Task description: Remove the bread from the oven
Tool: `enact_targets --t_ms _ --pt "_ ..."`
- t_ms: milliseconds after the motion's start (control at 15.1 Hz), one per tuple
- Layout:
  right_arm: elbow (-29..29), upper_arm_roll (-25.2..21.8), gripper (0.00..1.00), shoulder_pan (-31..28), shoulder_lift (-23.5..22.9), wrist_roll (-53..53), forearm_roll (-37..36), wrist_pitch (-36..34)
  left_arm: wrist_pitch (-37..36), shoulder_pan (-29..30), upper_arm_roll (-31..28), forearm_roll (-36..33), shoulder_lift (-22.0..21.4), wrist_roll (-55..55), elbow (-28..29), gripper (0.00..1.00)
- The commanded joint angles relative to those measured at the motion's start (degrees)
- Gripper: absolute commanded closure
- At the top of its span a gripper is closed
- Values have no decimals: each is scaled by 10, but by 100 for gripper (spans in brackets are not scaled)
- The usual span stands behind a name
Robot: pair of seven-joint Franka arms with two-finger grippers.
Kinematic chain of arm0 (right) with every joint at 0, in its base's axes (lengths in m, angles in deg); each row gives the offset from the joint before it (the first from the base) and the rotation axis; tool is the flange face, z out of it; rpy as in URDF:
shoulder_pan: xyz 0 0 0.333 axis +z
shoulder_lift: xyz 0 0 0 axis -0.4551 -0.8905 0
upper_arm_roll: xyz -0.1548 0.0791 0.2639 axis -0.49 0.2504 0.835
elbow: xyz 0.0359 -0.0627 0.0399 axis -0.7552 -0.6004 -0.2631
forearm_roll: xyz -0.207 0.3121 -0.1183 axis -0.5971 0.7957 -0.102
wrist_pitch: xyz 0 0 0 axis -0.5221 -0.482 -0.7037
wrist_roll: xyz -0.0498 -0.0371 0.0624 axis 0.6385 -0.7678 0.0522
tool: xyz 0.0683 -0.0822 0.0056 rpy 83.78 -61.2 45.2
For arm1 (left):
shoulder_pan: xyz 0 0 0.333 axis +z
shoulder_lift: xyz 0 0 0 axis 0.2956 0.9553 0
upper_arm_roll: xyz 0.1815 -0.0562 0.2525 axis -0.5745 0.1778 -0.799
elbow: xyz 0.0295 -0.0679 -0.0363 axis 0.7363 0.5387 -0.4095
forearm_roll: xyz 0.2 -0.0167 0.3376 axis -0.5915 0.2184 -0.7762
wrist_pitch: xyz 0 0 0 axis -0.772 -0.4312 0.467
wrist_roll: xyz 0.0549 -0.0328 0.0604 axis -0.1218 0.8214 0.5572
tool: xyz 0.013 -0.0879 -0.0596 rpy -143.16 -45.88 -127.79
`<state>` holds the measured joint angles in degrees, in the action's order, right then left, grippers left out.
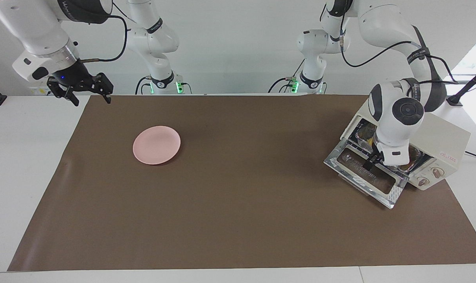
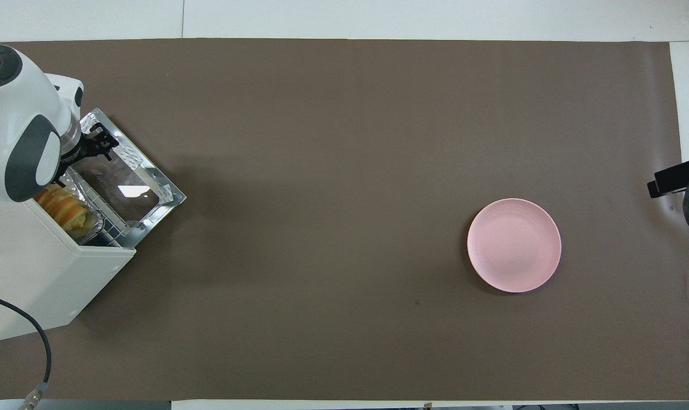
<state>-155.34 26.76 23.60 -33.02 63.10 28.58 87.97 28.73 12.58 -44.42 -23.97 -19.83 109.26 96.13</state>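
The cream-white oven point(image 1: 444, 137) stands at the left arm's end of the table, its glass door point(image 1: 364, 177) folded down flat. In the overhead view the golden ridged bread point(image 2: 66, 208) lies in a foil tray point(image 2: 95, 221) on the wire rack inside the oven point(image 2: 37, 273), half covered by my left wrist. My left gripper point(image 1: 369, 163) hangs open just over the door point(image 2: 127, 183) at the oven's mouth, holding nothing; the overhead view shows the left gripper point(image 2: 97, 146) beside the tray's end. My right gripper point(image 1: 89, 97) waits open above the table's corner by the robots.
A round pink plate point(image 1: 156, 145) sits on the brown mat toward the right arm's end, also seen as the plate point(image 2: 514, 245) from overhead. The oven's power cable point(image 2: 23, 319) trails off its rear. A black clamp point(image 2: 676, 177) sits at the table's edge.
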Motion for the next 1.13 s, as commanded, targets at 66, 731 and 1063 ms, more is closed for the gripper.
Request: enact_targets --t_ms 66,731,1063 --pt "-13 7 0 -8 12 6 -1 -2 27 2 1 -12 -19 10 39 0" --pt "-13 7 0 -7 12 6 -1 -3 82 16 1 -12 -36 -10 102 100" --pt "-13 7 0 -7 12 6 -1 -3 65 9 6 -12 -30 -51 80 100"
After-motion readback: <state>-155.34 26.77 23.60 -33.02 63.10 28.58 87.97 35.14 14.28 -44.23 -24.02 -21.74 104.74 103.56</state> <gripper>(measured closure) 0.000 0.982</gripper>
